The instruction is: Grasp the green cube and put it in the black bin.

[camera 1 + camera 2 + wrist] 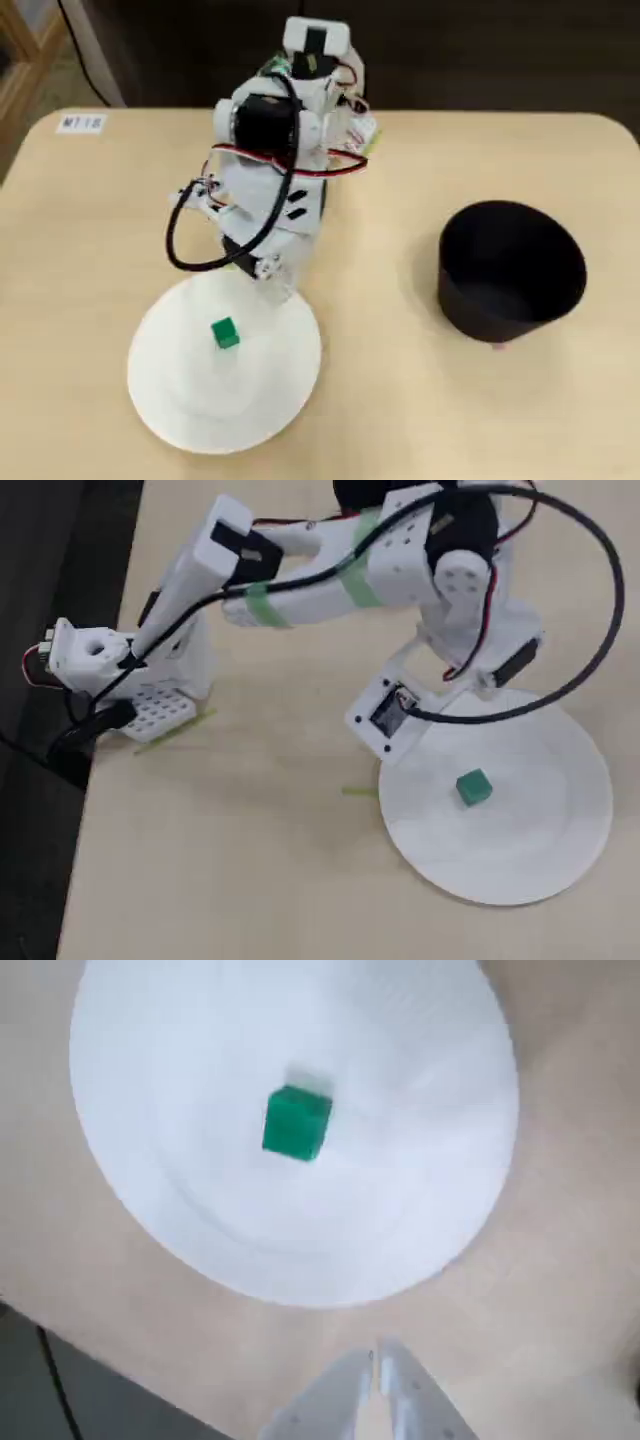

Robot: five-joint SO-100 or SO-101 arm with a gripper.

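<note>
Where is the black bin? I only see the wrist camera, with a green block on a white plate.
Observer: In a fixed view the black bin stands on the table, off to the right of the white plate, well apart from it.
Operator: Is something in the bin?
Observer: The part of its inside that shows in that view looks empty.
Operator: Is the robot touching the block?
Observer: No. In both fixed views the green cube lies alone on the plate, with the gripper above the plate's edge, jaws together.
Operator: Where does the arm start?
Observer: Its base is fixed near the table's edge, away from the plate.
</note>
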